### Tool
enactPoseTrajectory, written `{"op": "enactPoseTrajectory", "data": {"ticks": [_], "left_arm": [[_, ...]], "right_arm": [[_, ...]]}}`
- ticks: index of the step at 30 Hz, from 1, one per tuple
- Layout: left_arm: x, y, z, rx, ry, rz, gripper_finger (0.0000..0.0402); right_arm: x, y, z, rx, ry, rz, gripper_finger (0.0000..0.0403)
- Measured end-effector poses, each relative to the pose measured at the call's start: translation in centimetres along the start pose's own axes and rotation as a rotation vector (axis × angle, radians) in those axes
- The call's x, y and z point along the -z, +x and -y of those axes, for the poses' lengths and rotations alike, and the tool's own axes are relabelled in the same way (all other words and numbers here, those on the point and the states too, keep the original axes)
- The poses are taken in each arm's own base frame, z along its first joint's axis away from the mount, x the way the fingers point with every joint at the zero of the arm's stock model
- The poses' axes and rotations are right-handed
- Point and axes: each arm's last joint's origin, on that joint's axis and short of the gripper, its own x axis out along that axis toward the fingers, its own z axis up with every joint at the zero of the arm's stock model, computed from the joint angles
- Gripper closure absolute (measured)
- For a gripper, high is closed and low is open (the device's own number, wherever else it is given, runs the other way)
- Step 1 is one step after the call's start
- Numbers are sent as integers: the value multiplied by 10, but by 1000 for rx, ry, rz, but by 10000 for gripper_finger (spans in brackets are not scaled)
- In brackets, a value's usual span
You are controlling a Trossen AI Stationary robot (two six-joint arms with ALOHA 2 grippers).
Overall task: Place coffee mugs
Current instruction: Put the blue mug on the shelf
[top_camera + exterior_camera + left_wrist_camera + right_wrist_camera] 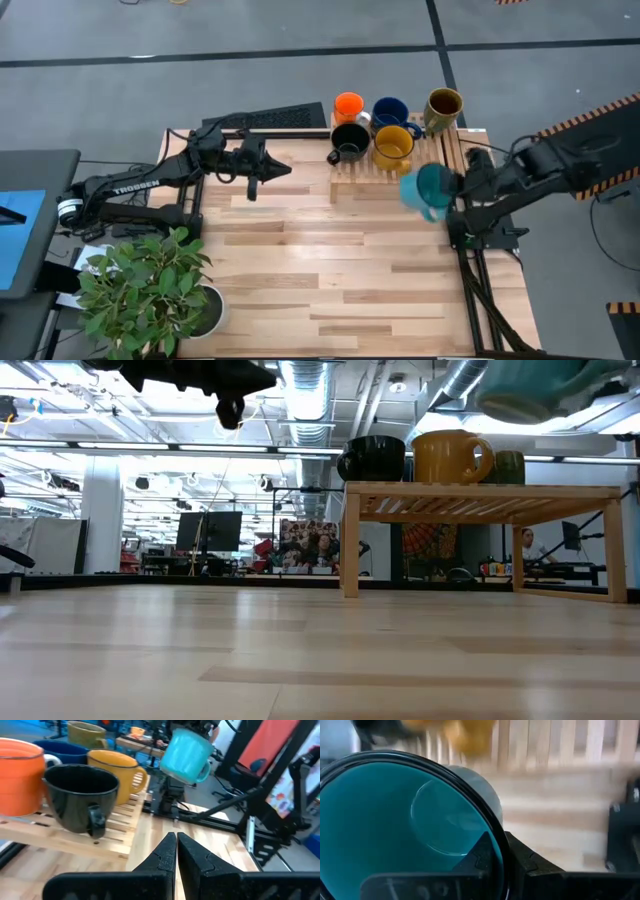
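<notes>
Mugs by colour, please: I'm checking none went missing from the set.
Black mug: 1
Orange mug: 1
Yellow mug: 1
Dark blue mug: 1
Olive-brown mug: 1
Teal mug, held by the right gripper: 1
Total: 6

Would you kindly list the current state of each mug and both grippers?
teal mug: held in the air, tilted, off the rack
black mug: upright on the wooden rack
yellow mug: upright on rack
orange mug: on rack
dark blue mug: on rack
olive-brown mug: on rack
right gripper: shut on the teal mug's rim
left gripper: shut, empty
</notes>
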Motion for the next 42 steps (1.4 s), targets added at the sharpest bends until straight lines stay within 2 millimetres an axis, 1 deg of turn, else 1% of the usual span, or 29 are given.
{"op": "enactPoseTrajectory", "data": {"ticks": [6,9,12,15,18,20,22,28,33,37,42], "left_arm": [[0,0,-1,-49,-11,13,402],[0,0,-2,-56,-16,15,401],[0,0,-2,-55,-26,14,401],[0,0,-2,-55,-27,13,401],[0,0,-2,-54,-28,13,402],[0,0,-2,-54,-28,13,401],[0,0,-2,-55,-28,13,401],[1,0,-2,-57,-32,3,401],[2,0,-2,-59,-42,-6,401],[2,0,-2,-58,-41,-3,401],[1,0,-2,-58,-41,-1,401]], "right_arm": [[-20,-7,10,-48,74,234,360],[-30,-15,15,-53,109,317,360],[-39,-27,18,-64,122,360,360],[-47,-42,20,-60,96,371,360],[-55,-55,15,-43,61,378,360],[-61,-58,10,-17,44,387,360],[-67,-55,4,32,15,384,360],[-92,-27,-7,192,-75,282,360],[-108,-27,-6,236,-111,277,360],[-116,-31,0,245,-116,280,360],[-124,-20,5,218,-122,190,360]]}}
